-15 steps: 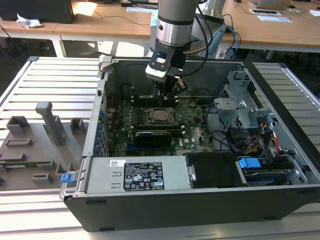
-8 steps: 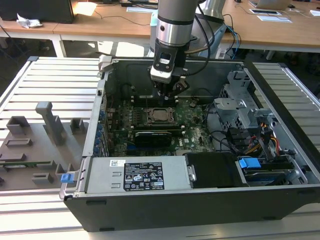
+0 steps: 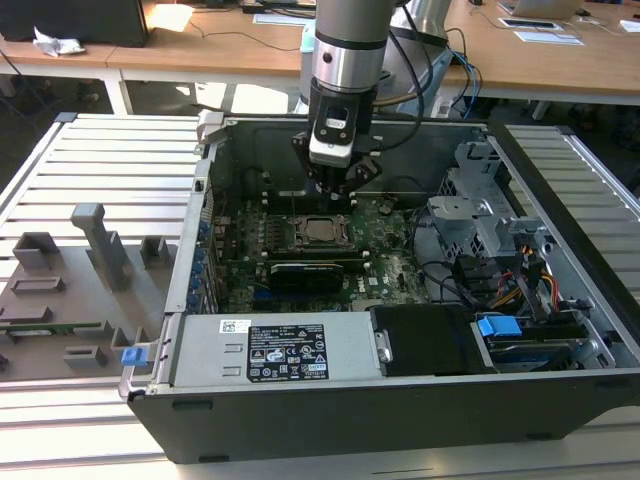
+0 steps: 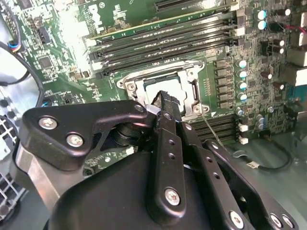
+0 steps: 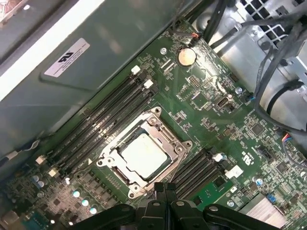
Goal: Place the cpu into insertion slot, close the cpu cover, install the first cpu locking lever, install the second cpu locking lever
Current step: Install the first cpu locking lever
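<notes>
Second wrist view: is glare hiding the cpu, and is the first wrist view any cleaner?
Second wrist view: glare washes out a patch of the motherboard, not the cpu, which the gripper partly covers. First wrist view: cpu washed out white by glare.

My arm (image 3: 345, 55) is a silver-grey cylinder with a paler band, ending in a black wrist housing. A white camera module (image 3: 331, 135) carrying a small label is fixed to the front of that housing. My gripper (image 3: 335, 196) is matt black throughout. Its flat linkage plates (image 4: 91, 122) have rounded corners and are pinned with silver screws (image 4: 48, 123). The narrow fingers (image 4: 165, 158) are drilled with rows of small round holes.
</notes>
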You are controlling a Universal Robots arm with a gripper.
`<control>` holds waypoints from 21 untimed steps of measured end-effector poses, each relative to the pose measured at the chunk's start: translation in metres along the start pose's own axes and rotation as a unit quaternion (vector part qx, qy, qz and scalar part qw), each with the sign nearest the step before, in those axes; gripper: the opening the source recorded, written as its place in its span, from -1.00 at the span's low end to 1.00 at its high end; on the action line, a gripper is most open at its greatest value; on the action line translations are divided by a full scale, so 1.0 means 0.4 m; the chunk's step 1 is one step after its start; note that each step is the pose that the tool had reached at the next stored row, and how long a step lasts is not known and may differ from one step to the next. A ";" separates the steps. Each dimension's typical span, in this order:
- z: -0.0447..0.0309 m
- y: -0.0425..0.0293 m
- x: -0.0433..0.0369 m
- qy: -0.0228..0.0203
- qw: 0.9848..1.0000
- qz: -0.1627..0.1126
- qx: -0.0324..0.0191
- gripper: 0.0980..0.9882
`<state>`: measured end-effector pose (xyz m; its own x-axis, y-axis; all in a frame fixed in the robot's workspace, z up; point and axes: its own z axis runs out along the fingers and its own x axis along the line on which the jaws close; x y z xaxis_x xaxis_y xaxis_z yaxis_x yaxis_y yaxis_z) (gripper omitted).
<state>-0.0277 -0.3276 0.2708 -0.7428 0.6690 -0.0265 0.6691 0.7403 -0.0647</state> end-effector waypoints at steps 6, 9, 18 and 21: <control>0.000 0.000 0.000 -0.005 0.997 -0.082 -0.002 -0.98; 0.000 0.000 0.000 -0.007 0.994 -0.107 -0.003 -0.98; 0.000 0.000 0.000 -0.010 0.987 -0.161 -0.004 -0.98; 0.000 0.000 0.000 -0.012 0.983 -0.182 -0.005 -0.98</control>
<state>-0.0277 -0.3276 0.2708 -0.9336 0.3573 -0.0266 0.3582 0.9314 -0.0647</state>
